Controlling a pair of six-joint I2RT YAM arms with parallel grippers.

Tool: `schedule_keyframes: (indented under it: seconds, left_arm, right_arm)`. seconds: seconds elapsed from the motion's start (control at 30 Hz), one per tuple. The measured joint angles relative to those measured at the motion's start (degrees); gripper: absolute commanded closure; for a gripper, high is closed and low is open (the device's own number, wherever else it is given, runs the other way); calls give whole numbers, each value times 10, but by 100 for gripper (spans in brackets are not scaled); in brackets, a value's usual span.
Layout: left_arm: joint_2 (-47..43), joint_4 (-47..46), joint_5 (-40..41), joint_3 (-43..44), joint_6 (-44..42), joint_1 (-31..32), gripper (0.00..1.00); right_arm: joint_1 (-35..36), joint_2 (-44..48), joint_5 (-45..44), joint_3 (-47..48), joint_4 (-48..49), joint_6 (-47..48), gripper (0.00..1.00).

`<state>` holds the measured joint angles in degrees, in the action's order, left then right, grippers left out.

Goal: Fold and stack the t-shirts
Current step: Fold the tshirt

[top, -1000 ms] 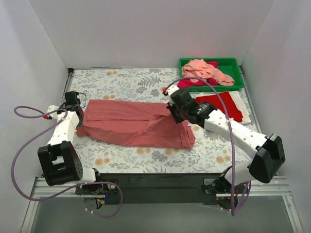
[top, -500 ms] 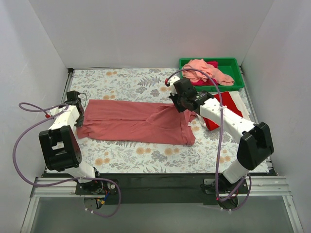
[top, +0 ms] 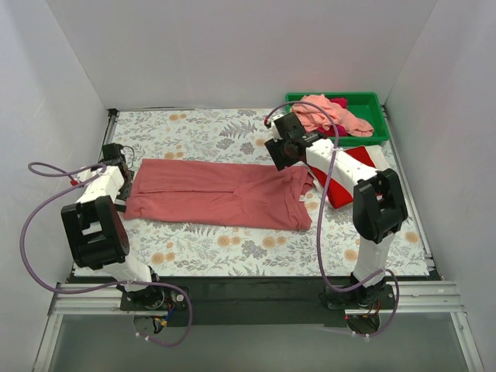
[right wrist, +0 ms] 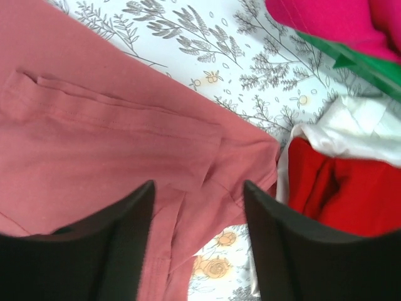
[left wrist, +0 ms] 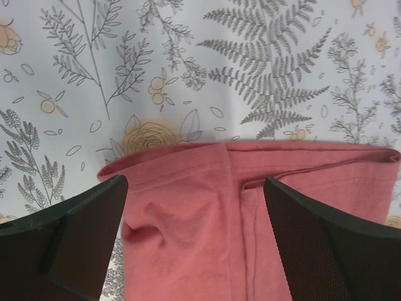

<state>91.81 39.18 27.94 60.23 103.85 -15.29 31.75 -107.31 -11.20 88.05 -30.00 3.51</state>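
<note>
so left gripper (left wrist: 194, 185) jaws apart; right gripper (right wrist: 198, 187) too — both abv rose t-shirt (top: 217, 194)

We see L arm (top: 99, 198) & R arm (top: 335, 172): white links, black joints, purple cables (top: 22, 232) w/ red tips; jaws matte black.

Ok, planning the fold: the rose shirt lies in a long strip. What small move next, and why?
Probably lower the open left gripper onto the left end of the dusty rose shirt and pinch it, ready to fold across: the strip lies flat, and the right gripper is open too, holding nothing.
</note>
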Motion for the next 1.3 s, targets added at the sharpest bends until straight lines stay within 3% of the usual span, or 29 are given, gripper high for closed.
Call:
schedule_keyframes:
  seconds: [0.03, 0.17, 0.2, 0.27, 0.5, 0.63, 0.8, 0.9, 1.03, 1.3]
  left_arm:
    - [-1, 0, -5, 6, -5, -1, 9]
    - [-20, -16, -57, 17, -29, -3, 7]
    - [-28, -22, -76, 17, -35, -3, 7]
    - [-42, -39, -114, 16, -45, -3, 6]
    - [-42, -122, -239, -8, -77, 25, 4]
    - [10, -156, -286, -9, -97, 63, 4]
    - [63, -174, -309, -23, -109, 79, 3]
    - [50, -189, -295, -43, -111, 75, 2]
    - [21, -221, -288, -85, -108, 75, 2]
    - [-84, -260, -280, -199, -72, 101, 2]
  right_arm:
    - [-1, -1, -5, 3, -5, -7, 24]
    - [-2, 15, -1, 2, -16, -37, 15]
    - [-2, 24, 8, -5, -15, -47, 6]
    - [-1, 57, 40, -35, -9, -70, 2]
    - [5, 184, 161, -231, 64, -172, 2]
    - [6, 180, 187, -300, 89, -223, 2]
    - [-5, 121, 168, -299, 98, -282, 2]
    - [-19, 69, 156, -255, 86, -303, 2]
    - [-27, -33, 154, -124, 76, -296, 3]
    - [-29, -332, 184, 320, 50, -199, 2]
